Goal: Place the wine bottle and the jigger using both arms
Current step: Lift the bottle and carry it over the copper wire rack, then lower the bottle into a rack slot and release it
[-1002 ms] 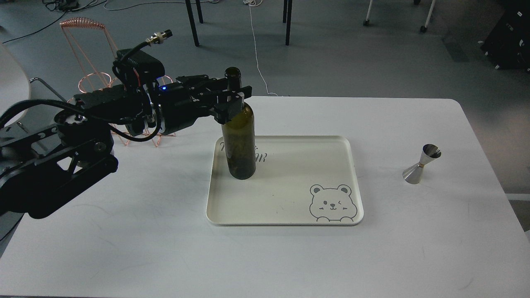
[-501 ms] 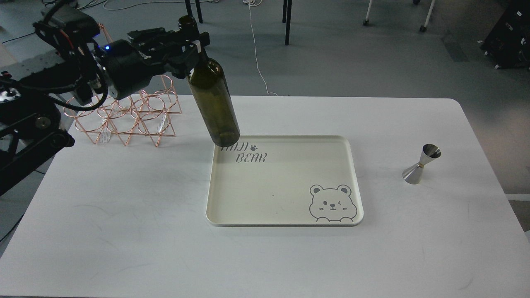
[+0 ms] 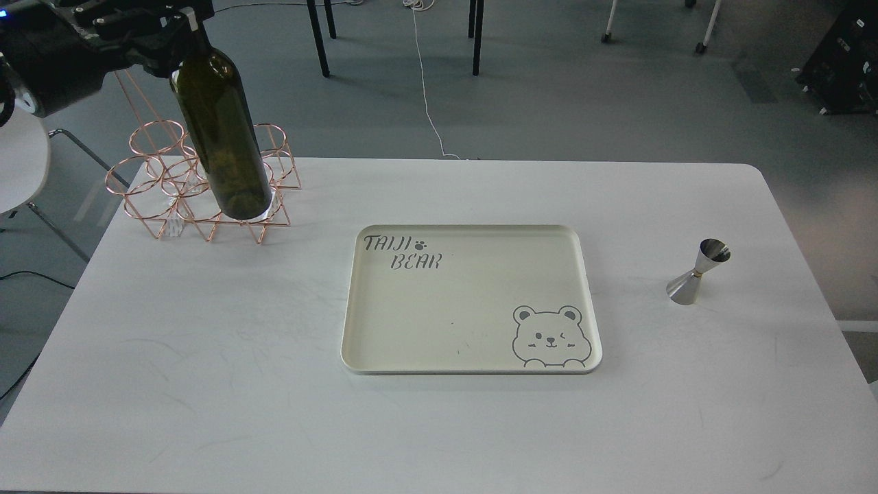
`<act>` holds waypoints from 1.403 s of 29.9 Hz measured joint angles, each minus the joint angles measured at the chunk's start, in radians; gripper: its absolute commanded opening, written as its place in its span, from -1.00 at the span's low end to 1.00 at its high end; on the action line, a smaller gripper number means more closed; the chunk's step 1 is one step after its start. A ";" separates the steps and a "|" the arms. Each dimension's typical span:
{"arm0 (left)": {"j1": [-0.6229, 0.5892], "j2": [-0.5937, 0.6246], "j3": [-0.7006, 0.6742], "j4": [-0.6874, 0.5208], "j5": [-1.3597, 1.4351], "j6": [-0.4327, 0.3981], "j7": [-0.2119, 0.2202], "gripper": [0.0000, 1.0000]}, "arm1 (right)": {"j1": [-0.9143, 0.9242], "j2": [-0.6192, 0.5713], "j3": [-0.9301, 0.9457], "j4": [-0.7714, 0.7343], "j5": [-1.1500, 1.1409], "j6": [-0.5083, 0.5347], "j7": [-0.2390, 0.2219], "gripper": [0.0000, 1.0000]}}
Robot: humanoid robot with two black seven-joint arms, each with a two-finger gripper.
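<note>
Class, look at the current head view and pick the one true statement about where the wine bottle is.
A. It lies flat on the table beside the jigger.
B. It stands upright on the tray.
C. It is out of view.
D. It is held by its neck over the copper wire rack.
D: the wine bottle hangs tilted from the left gripper over the copper wire rack, while the tray holds nothing.

Lab or office-type room: grey floor (image 3: 583, 103) with loose cables (image 3: 425, 82), chair and table legs (image 3: 319, 34), plain white table (image 3: 206, 384), black equipment (image 3: 840, 62) at right.
</note>
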 measured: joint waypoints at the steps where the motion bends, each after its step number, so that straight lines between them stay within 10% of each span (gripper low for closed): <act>1: -0.001 -0.002 0.000 0.017 0.001 0.001 0.001 -0.80 | 0.000 0.000 0.000 0.000 0.000 0.000 0.000 0.91; 42: -0.101 -0.191 0.068 0.272 0.016 0.013 0.039 -0.78 | -0.007 0.000 0.008 -0.001 0.000 0.000 0.002 0.91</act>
